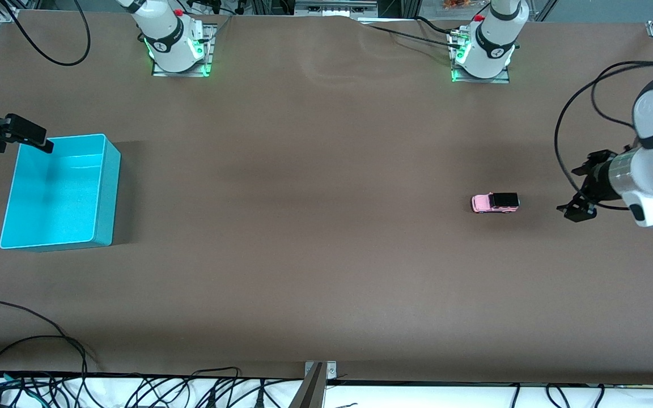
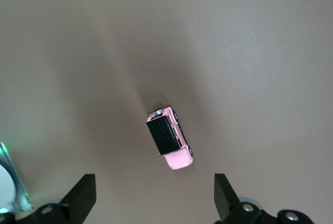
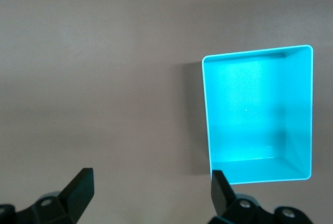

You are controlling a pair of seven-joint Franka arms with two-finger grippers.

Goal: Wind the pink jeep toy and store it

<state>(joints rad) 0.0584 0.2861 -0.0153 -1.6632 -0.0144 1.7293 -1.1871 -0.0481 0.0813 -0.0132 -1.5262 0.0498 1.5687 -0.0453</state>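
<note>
Pink jeep toy [image 1: 495,203] sits upright on the table [image 1: 315,226] near the left arm's end, untouched. Left gripper [image 1: 577,211] hangs over the table just beside it, jaws wide, empty. Right gripper [image 1: 40,143] over the turquoise bin's [image 1: 105,192] corner at the right arm's end, jaws wide, empty.

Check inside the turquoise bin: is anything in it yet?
Nothing shows inside the turquoise bin; its floor is bare in the right wrist view. The pink jeep toy sits on the table toward the left arm's end.
</note>
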